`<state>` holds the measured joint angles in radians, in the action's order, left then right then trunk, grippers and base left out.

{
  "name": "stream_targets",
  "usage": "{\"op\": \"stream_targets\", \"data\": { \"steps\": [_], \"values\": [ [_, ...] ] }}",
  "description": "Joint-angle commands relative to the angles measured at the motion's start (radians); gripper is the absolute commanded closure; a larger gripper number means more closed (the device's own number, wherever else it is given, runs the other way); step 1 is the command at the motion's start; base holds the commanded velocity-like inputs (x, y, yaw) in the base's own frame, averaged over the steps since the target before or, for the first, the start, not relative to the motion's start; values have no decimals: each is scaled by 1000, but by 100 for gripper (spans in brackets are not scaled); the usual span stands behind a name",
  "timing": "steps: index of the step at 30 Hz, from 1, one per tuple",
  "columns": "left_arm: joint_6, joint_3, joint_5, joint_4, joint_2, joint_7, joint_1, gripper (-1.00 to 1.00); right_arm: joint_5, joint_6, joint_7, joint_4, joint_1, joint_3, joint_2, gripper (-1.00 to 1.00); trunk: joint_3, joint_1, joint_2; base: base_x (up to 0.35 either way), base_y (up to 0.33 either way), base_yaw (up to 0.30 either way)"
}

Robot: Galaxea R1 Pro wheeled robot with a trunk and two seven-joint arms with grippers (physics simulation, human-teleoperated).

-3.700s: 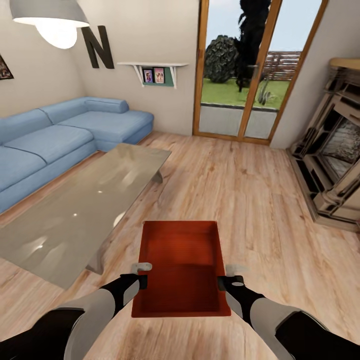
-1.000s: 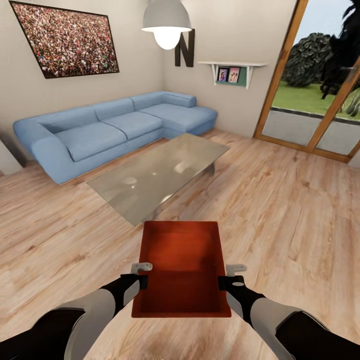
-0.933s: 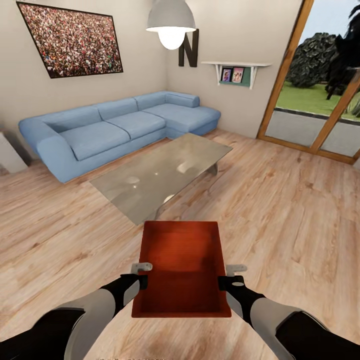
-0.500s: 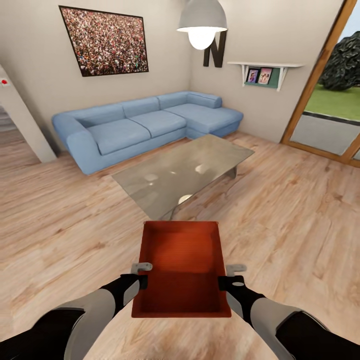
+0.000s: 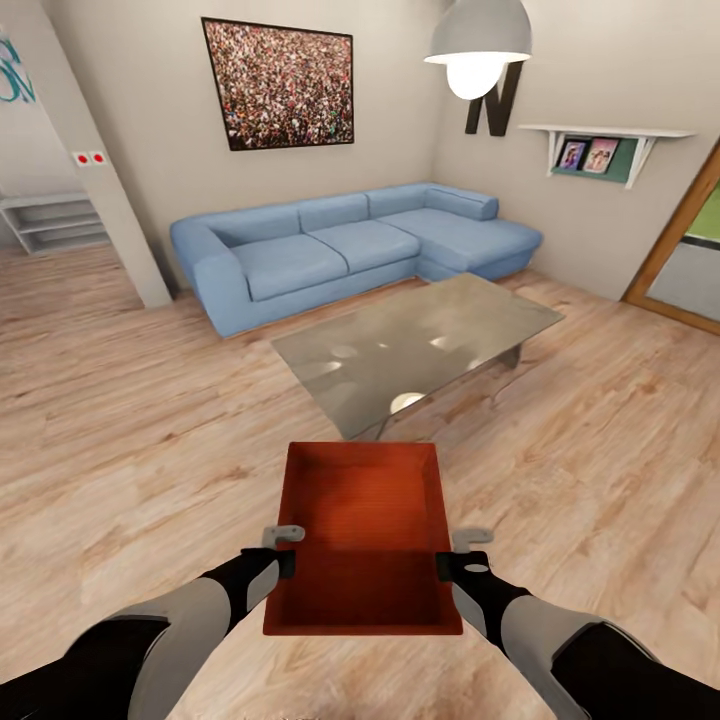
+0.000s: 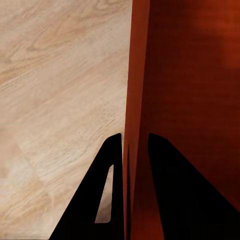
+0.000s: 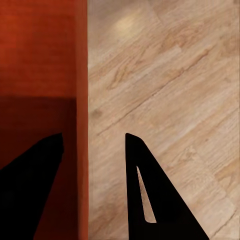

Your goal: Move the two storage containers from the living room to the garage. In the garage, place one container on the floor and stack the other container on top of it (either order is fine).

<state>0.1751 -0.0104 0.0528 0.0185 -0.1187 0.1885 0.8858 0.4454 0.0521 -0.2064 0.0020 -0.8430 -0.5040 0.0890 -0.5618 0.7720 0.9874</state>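
You carry one storage container (image 5: 362, 535); left gripper (image 6: 131, 150) looks clamped on its left wall, right gripper (image 7: 92, 142) straddles the right wall, grip uncertain. The head view adds one sofa (image 5: 340, 245).

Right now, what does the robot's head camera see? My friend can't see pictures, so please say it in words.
An empty orange-red storage container is held between the left gripper and the right gripper, above a light wood-plank floor. Beyond it are a glass coffee table, a blue sofa, and a hanging lamp.
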Motion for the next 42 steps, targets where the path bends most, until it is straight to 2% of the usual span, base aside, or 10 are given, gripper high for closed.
{"op": "stream_targets", "data": {
  "steps": [1, 42],
  "values": [
    [6, 17, 2, 1, 0, 6, 0, 100, 12, 5, -5, 1, -1, -7, 0, 100, -1, 0, 1, 0, 0, 300],
    [7, 18, 2, 1, -1, 6, 0, 100, 12, 5, -5, 1, -1, -6, -2, 100, -1, 0, 1, 0, 0, 300]
  ]
}}
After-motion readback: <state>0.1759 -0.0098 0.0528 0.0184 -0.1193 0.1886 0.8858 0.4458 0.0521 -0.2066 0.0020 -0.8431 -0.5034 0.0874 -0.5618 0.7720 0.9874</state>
